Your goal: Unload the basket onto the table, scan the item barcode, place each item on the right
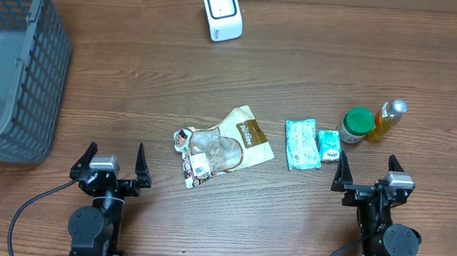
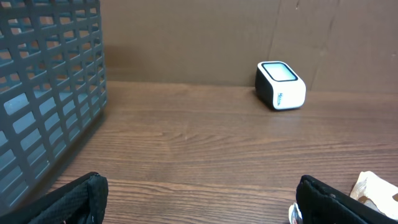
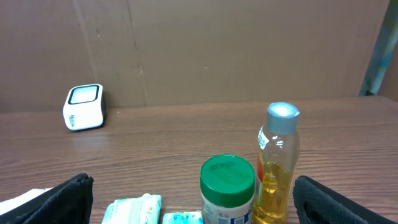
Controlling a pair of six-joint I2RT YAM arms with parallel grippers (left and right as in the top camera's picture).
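Barcode scanner (image 1: pixel 222 13) is the little white box with a dark window, sitting at the far edge of the table (image 1: pixel 134 80), roughly centre, well apart from everything else. Nothing is touching it. The left wrist cam shows it far off to the right (image 2: pixel 281 85), and the right wrist cam has it far off to the left (image 3: pixel 83 107).

The items are spread across the middle and right of the table. There's a tan snack pouch (image 1: pixel 248 134) lying flat, with a clear window in its left part. To the right of that is a teal tissue pack (image 1: pixel 302 144) with a smaller teal pack (image 1: pixel 329 146) just beside it. Next comes a jar with a green lid (image 1: pixel 357 126) and a bottle of yellow liquid (image 1: pixel 389 120) with a silver cap, both standing upright next to each other.

A big grey mesh basket (image 1: pixel 5 61) takes up the far left corner.

The left pincer (image 1: pixel 115 150) sits at the near edge with its jaws spread wide, holding nothing. The right pincer (image 1: pixel 367 163) is the same, wide and empty, just in front of the small teal pack and the jar.
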